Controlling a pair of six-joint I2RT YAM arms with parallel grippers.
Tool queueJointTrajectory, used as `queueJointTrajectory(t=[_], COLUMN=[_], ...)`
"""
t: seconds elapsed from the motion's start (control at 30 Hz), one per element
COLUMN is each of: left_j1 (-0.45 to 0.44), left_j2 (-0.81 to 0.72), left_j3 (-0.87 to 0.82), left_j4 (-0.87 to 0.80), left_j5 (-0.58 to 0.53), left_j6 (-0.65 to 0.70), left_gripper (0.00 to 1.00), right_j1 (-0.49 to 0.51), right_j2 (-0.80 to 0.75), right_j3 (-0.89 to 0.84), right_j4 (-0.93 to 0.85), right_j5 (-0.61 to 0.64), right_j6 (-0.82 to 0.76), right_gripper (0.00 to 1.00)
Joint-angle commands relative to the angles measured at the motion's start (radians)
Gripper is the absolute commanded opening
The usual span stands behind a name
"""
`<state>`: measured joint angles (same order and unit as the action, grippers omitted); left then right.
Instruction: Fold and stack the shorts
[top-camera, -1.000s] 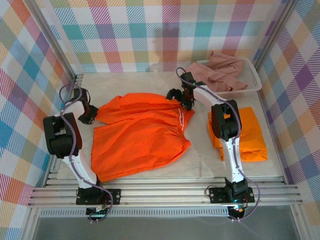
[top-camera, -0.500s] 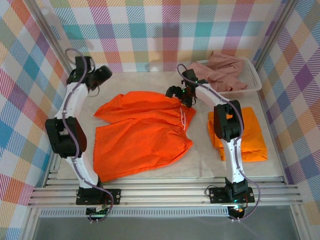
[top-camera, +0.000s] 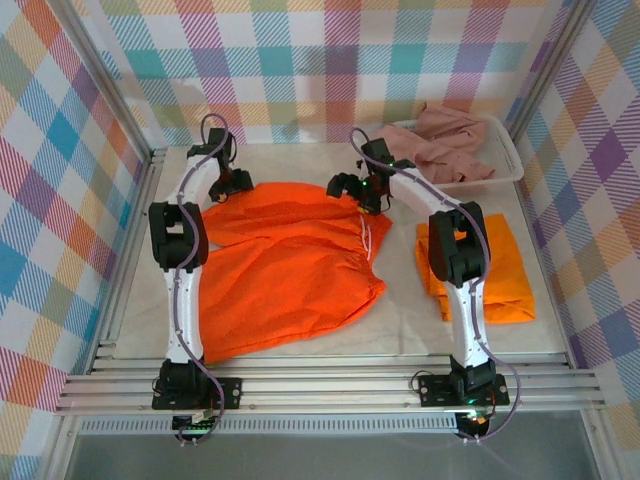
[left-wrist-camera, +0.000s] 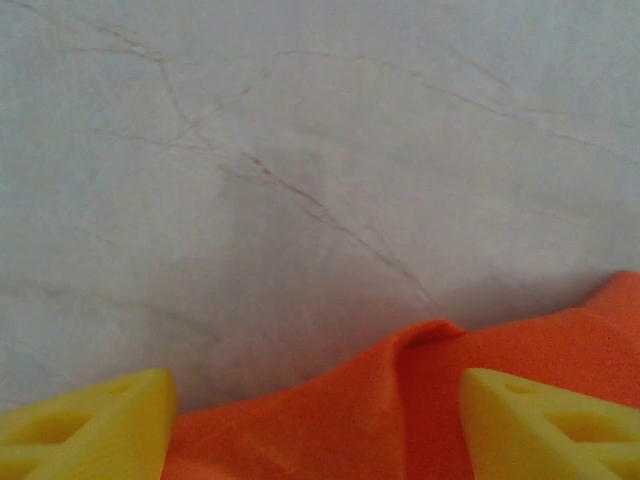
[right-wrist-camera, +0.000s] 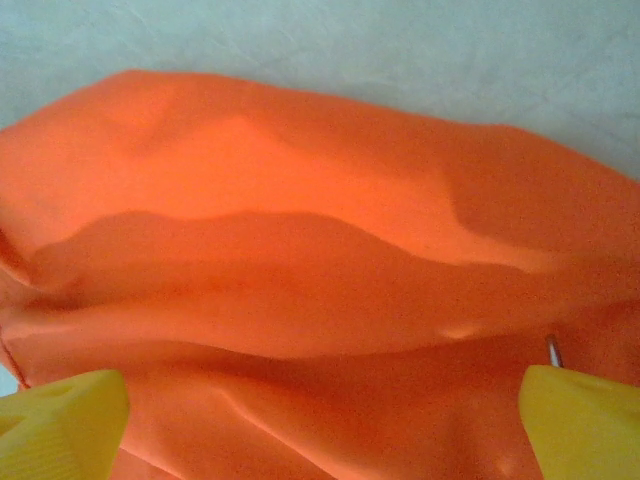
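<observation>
My left pincer (top-camera: 238, 183) hangs released over the 11 o'clock corner of the spread shorts (top-camera: 280, 265), which lie flat and orange in the middle of the surface (top-camera: 400, 320). From my left wrist, the left pincer (left-wrist-camera: 320, 425) has its yellow fingertips (left-wrist-camera: 90, 425) wide apart, with a raised fold of orange cloth lying loose between them and bare surface at 12 o'clock beyond the hem. My right pincer (top-camera: 345, 187) sits at the 1 o'clock corner of the same shorts, by the waistband, where a white drawstring (top-camera: 365, 235) trails toward 6 o'clock. From my right wrist, the right pincer (right-wrist-camera: 320, 420) is also released, both tips far apart above rumpled orange cloth, clamping nothing. At 3 o'clock from the spread pair, the folded shorts (top-camera: 500, 265) lie apart as a neat orange rectangle. At 1 o'clock, the pink shorts (top-camera: 445, 145) sit bunched in the white basket (top-camera: 508, 165) by the back wall.
</observation>
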<state>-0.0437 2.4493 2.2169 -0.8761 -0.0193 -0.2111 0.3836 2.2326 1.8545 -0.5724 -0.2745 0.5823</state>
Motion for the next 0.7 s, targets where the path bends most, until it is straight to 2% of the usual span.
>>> queueJointTrajectory(t=[0.0,0.2,0.5,0.57,0.67], left_j1=[-0.005,-0.004,-0.004,-0.004,-0.003], left_j2=[-0.008,0.026,0.057,0.062,0.077], left_j3=[0.063,0.072,0.093,0.095,0.109], left_j4=[-0.054,-0.065,-0.107,-0.113,-0.129], left_j5=[-0.061,-0.001,0.008,0.018,0.024], left_j6=[0.016,0.009,0.03,0.033,0.034], left_gripper=[0.71,0.55,0.54,0.51,0.36], right_j1=[0.008,0.008,0.008,0.008,0.008], right_j2=[-0.05,-0.04,-0.038,-0.037,-0.034], right_j3=[-0.037,-0.054,-0.051,-0.053,-0.052], right_j4=[0.019,0.022,0.018,0.018,0.017], right_j5=[-0.026,-0.028,-0.023,-0.023,-0.024], right_j6=[-0.015,-0.017,-0.019,-0.018,-0.017], right_gripper=[0.99,0.99,0.99,1.0,0.99])
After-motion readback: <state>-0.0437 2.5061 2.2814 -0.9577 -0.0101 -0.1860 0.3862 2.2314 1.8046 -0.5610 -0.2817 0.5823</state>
